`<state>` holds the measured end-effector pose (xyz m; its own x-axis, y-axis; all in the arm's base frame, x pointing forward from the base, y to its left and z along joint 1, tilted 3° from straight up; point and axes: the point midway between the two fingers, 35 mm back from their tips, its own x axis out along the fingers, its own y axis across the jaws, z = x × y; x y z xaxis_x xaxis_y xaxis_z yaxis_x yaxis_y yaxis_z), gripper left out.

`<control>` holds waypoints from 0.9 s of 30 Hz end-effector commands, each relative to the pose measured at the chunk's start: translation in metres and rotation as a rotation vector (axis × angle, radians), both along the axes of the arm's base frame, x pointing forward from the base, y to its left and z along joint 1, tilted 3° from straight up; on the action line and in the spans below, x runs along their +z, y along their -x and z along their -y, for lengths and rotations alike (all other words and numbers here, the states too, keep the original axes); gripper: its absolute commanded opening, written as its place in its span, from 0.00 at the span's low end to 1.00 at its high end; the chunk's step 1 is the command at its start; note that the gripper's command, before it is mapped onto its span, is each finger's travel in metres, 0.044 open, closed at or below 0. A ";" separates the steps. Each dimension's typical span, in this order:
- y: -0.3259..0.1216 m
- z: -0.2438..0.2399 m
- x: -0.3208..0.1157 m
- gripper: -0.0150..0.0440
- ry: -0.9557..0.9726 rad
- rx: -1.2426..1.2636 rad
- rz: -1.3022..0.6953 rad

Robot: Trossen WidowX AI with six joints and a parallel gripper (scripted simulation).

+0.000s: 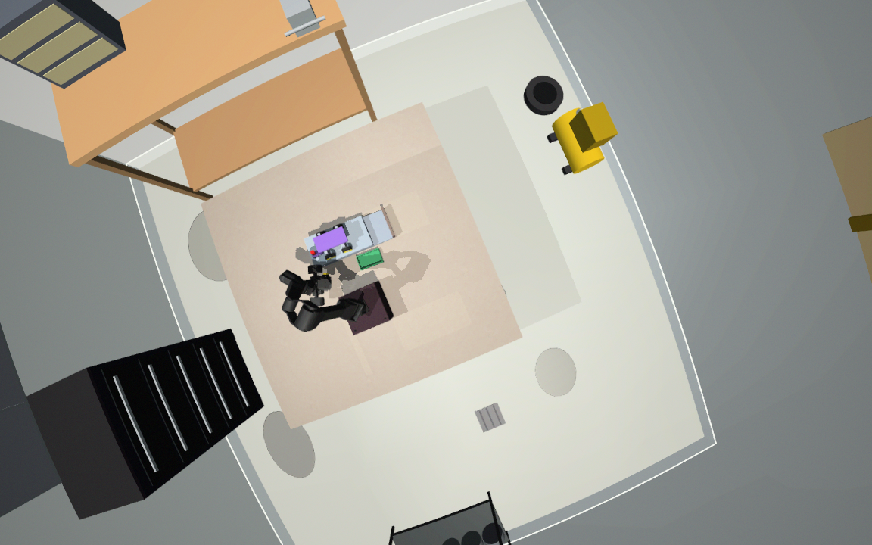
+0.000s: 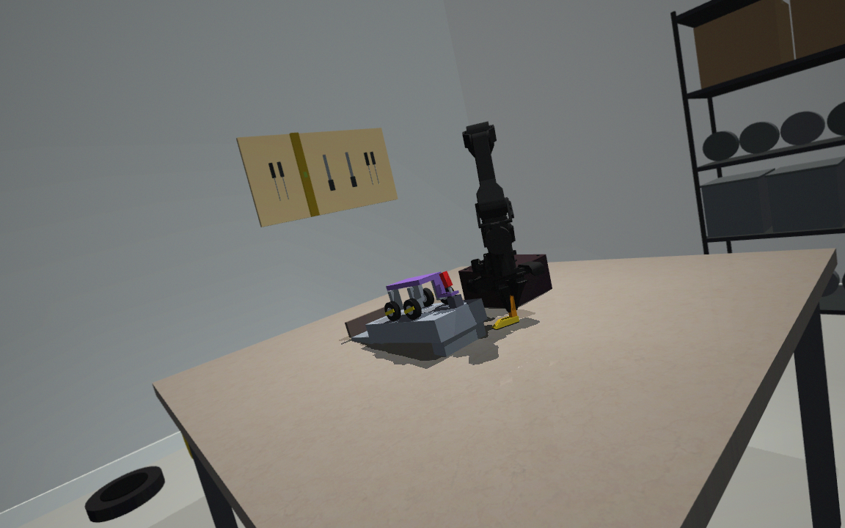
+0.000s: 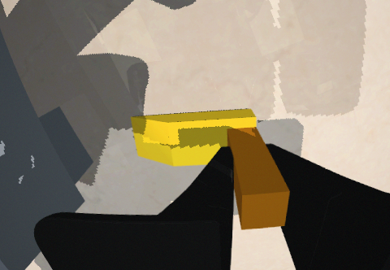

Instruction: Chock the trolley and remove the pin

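From where I stand, the black gripper [image 1: 323, 276] [image 2: 512, 295] [image 3: 245, 154] points down at the table [image 1: 466, 284] [image 2: 543, 394], its fingers closed on the upright orange handle [image 2: 513, 307] [image 3: 262, 168] of the yellow chock [image 1: 325, 273] [image 2: 506, 322] [image 3: 160, 133]. The chock sits on the tabletop beside the uphill part of the ramp [image 1: 361, 228] [image 2: 405, 331], apart from it and away from the wheels. Its handle stands between the two fingers.

The purple-topped trolley [image 1: 330, 240] [image 2: 414, 282] is up on the ramp, and the red-headed stop pin [image 1: 312, 253] [image 2: 446, 279] is in place at its uphill end. The green tray [image 1: 370, 259] lies on the table just beside the ramp, on the same side as the arm [image 1: 306, 317] [image 2: 488, 170]. That arm reaches around from its dark box-shaped base [image 1: 378, 311] [image 2: 540, 276], bending sharply before it comes down over the chock. No wheel is chocked.
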<state>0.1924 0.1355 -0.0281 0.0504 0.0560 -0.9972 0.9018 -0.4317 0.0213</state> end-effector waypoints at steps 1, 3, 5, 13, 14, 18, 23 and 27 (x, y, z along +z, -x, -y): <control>0.000 0.000 0.000 0.31 -0.001 0.000 0.000; 0.000 0.000 0.001 0.25 -0.001 0.000 0.000; 0.000 0.000 0.005 0.25 -0.002 -0.001 -0.001; 0.004 0.005 0.035 0.25 -0.003 -0.003 -0.003; 0.005 0.005 0.038 0.25 -0.003 -0.003 -0.003; 0.006 0.007 0.052 0.25 -0.003 -0.003 -0.003; 0.007 0.008 0.070 0.25 -0.003 -0.003 -0.003; 0.008 0.009 0.084 0.25 -0.003 -0.003 -0.003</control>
<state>0.1834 0.1251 0.0458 0.0439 0.0514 -0.9977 0.8988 -0.4380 0.0170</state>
